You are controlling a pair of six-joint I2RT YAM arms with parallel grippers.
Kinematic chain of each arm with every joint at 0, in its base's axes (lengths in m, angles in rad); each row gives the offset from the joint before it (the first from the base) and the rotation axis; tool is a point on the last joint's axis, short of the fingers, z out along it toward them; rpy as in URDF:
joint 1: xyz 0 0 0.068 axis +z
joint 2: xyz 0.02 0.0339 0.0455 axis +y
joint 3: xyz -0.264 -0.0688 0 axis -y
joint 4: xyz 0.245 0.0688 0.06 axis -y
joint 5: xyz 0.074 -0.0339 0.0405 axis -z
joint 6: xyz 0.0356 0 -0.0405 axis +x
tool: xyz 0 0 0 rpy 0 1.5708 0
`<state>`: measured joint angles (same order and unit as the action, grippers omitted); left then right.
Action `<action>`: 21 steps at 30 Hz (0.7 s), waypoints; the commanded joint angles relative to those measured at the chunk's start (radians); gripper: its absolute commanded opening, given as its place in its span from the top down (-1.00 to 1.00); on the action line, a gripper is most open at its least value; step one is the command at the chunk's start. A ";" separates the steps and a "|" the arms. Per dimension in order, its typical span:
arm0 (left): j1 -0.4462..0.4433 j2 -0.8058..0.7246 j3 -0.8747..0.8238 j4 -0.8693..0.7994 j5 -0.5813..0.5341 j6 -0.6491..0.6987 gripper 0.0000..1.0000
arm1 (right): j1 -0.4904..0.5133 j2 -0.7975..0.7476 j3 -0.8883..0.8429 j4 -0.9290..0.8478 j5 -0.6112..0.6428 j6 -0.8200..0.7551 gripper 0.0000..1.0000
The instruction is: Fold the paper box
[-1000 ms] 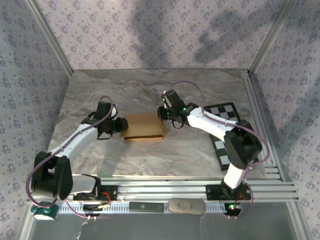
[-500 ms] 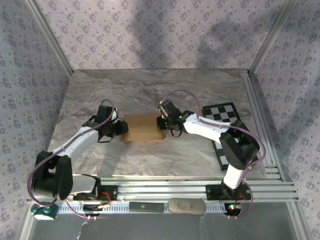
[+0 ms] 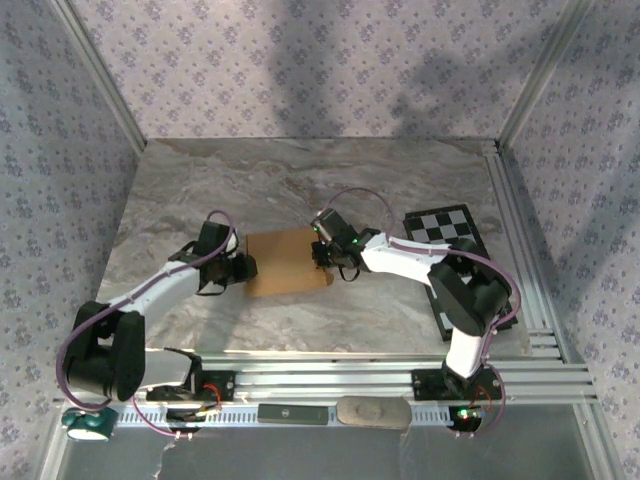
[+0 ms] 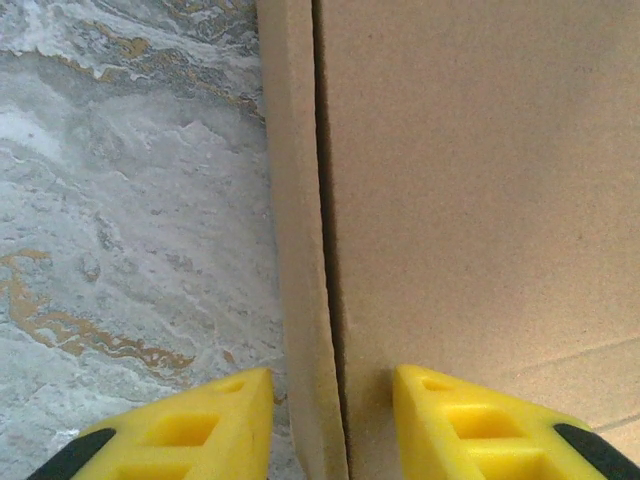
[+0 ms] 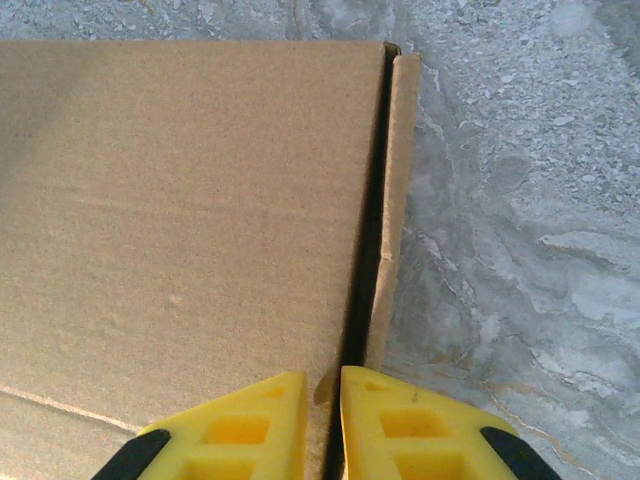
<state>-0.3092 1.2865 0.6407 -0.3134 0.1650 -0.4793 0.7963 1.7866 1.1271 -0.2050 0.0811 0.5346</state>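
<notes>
The paper box [image 3: 288, 262] is a tan cardboard piece lying mid-table, its flat top panel [image 4: 470, 180] facing up. My left gripper [image 3: 245, 268] is at its left end. In the left wrist view the yellow jaws [image 4: 330, 378] stand apart astride the narrow side flap [image 4: 300, 250], with a gap on each side. My right gripper [image 3: 322, 255] is at the box's right end. There the jaws [image 5: 322, 375] are almost together over the dark slit between the top panel [image 5: 180, 200] and the side flap [image 5: 395, 180].
A black-and-white checkered board [image 3: 445, 222] lies at the right, partly under the right arm. Aluminium rails [image 3: 520, 250] run along the right side and the near edge. Patterned walls close in the table on three sides.
The right gripper came down and nearer onto the box's right end and its jaws narrowed. The left gripper slid slightly nearer along the left end. The box now lies flatter and a little turned.
</notes>
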 commanded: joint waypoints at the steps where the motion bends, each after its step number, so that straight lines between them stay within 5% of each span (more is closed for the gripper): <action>1: -0.007 -0.065 0.035 -0.038 -0.031 0.011 0.24 | 0.009 -0.056 -0.018 -0.038 0.061 -0.016 0.59; 21: -0.004 0.068 0.040 0.012 -0.018 0.030 0.30 | -0.034 -0.013 -0.048 -0.009 -0.029 -0.057 0.56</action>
<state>-0.3096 1.3525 0.6884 -0.3050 0.1387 -0.4603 0.7639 1.7802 1.0958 -0.1978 0.0643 0.5030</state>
